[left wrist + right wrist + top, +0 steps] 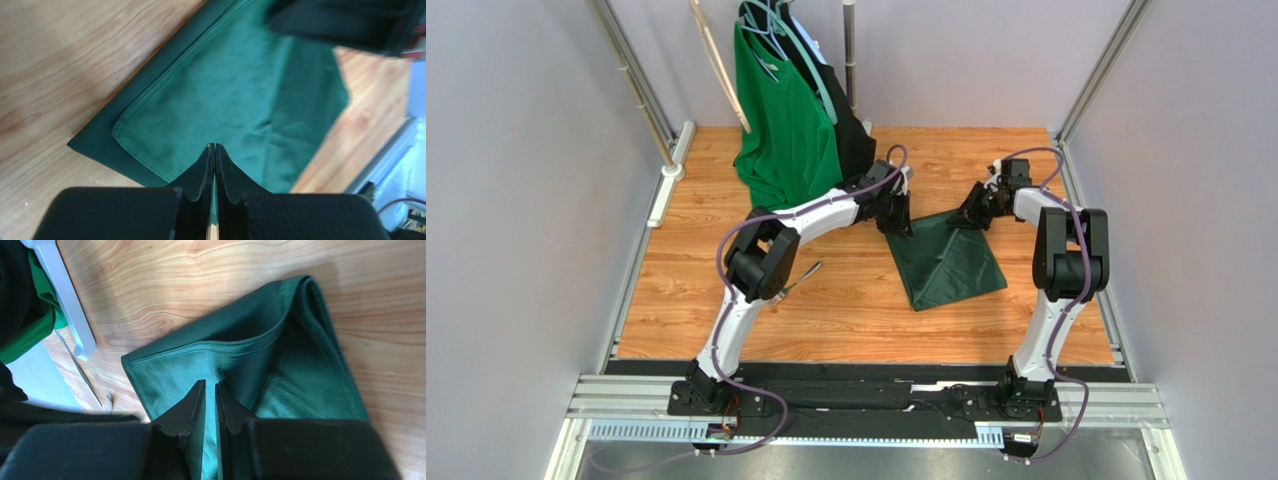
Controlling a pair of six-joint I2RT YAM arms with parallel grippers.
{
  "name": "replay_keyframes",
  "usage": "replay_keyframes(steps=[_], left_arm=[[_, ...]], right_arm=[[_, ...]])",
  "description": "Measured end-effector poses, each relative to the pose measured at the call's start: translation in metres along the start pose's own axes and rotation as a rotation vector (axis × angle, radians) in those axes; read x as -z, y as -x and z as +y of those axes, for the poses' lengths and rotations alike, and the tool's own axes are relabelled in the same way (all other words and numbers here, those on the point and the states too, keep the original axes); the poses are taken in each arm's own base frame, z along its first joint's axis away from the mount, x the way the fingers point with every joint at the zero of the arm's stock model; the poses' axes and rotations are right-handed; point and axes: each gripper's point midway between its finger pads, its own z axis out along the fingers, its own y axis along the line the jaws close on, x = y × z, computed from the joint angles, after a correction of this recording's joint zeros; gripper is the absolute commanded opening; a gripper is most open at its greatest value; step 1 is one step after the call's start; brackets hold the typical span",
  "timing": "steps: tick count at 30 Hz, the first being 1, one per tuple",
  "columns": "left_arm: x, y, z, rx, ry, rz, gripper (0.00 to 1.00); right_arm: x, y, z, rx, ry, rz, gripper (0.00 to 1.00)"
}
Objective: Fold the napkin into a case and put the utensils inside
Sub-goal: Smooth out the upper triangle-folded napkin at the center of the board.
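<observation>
Green napkin (948,262) — nipped by right gripper (210,384) — shows its layered hems only in wrist views.

Bright, even overhead light in the top view; the tabletop (846,310) glows warm, with soft shadows under the arms. Left wrist view goes soft: other arm blurred, lower right washed pale. Right wrist view is crisper, the napkin (300,385) showing its weave, with sheen along the upper edge.

Overhead rear view down onto the whole table (876,320); both wrist views close above the napkin (240,100).
</observation>
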Motion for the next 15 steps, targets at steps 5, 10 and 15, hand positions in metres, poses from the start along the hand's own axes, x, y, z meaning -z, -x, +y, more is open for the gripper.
replay_keyframes(steps=[5, 10, 15], left_arm=[[-0.018, -0.018, 0.026, 0.024, 0.052, 0.054, 0.07], [-0.016, -0.012, 0.039, 0.042, 0.077, 0.04, 0.06], [-0.013, -0.013, 0.049, 0.059, 0.086, 0.027, 0.06]], right_arm=[[0.004, 0.009, -0.001, -0.008, 0.026, -0.013, 0.19], [0.007, 0.017, -0.003, -0.011, 0.047, -0.029, 0.25], [0.003, 0.023, -0.006, -0.015, 0.056, -0.029, 0.3]])
